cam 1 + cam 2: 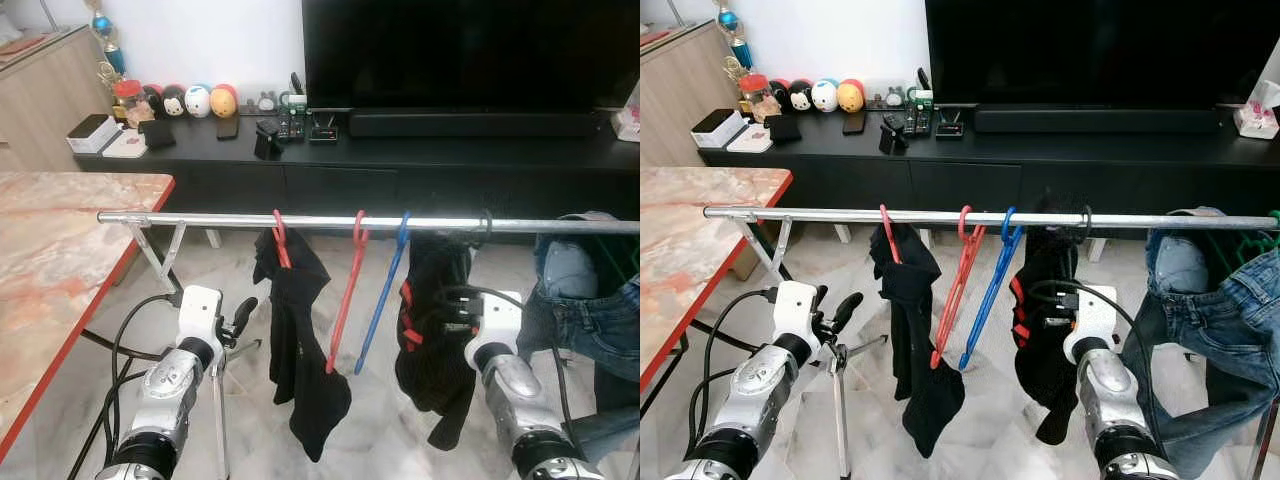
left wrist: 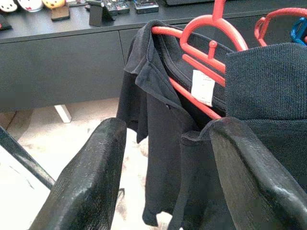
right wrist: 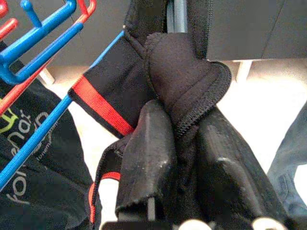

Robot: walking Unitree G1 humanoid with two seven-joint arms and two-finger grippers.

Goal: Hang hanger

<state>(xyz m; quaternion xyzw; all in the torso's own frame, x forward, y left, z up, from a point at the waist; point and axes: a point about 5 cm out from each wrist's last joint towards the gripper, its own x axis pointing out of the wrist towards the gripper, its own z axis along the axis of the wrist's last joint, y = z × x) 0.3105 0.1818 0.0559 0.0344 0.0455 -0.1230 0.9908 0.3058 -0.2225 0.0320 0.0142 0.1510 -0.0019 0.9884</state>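
Right hand [image 3: 184, 158] — clamped on black garment [image 3: 187, 76]

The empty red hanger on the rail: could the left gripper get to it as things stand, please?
Probably not directly: the left gripper is open, but the black shirt hangs between it and the red hanger.

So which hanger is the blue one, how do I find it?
Look at the long silver rail in front of the black TV cabinet. Near its middle hang two bare hangers side by side, between two dark garments. The blue hanger is the one nearer the robot's right; its neighbour, the red hanger, is empty too.
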